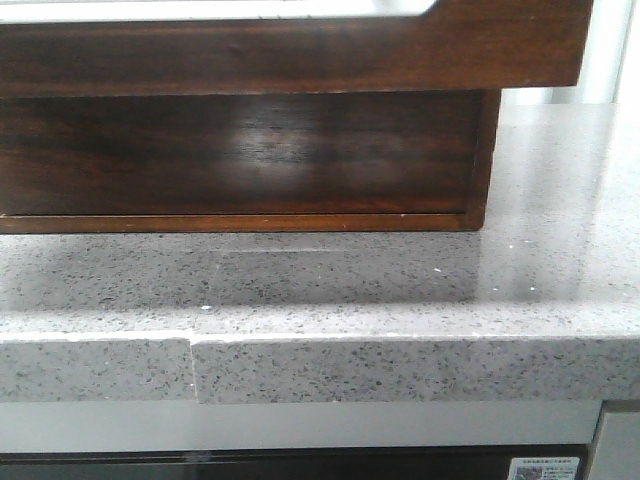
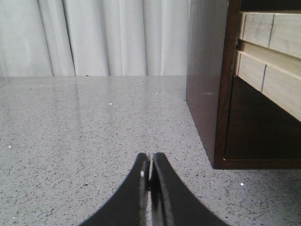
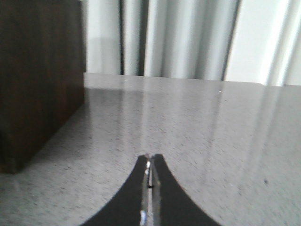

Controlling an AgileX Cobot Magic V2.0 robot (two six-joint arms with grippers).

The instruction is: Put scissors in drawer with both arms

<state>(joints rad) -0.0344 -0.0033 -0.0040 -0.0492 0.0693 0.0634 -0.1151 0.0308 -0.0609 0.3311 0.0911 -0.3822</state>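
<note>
1. Nearest me in the front view is the counter [image 1: 400,370] edge, a seam cutting its face.
2. On it sits the cabinet [image 1: 240,150]; the drawer [image 1: 290,50] juts forward at its top, contents hidden from me.
3. Left gripper [image 2: 149,169] has its fingers pressed together, holding nothing, just beside the cabinet's side.
4. Right gripper [image 3: 150,169] likewise closed and empty.
5. I see curtains [image 3: 188,37] behind; scissors aren't visible.

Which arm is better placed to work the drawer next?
Likely left: the left fingers, shut, face the cabinet front with the drawer in view; the right fingers see only its blank side.
</note>
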